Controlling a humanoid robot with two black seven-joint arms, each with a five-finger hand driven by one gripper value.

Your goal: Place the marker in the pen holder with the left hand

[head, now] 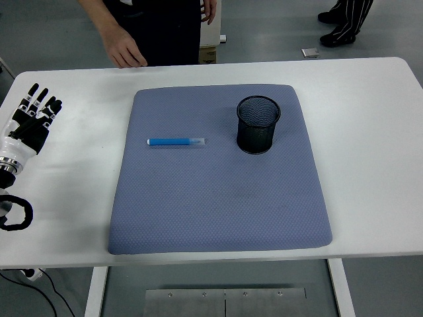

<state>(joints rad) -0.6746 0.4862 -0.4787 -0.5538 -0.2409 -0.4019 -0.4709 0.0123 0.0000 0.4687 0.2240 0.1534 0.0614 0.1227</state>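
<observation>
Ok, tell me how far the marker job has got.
Nothing looks done yet. The blue marker lies flat on the grey mat, apart from the black mesh pen holder, which stands upright to its right. The left hand rests open at the table's left edge, holding nothing. Left to do: reach, grasp the marker, carry it over and drop it in the holder.
</observation>
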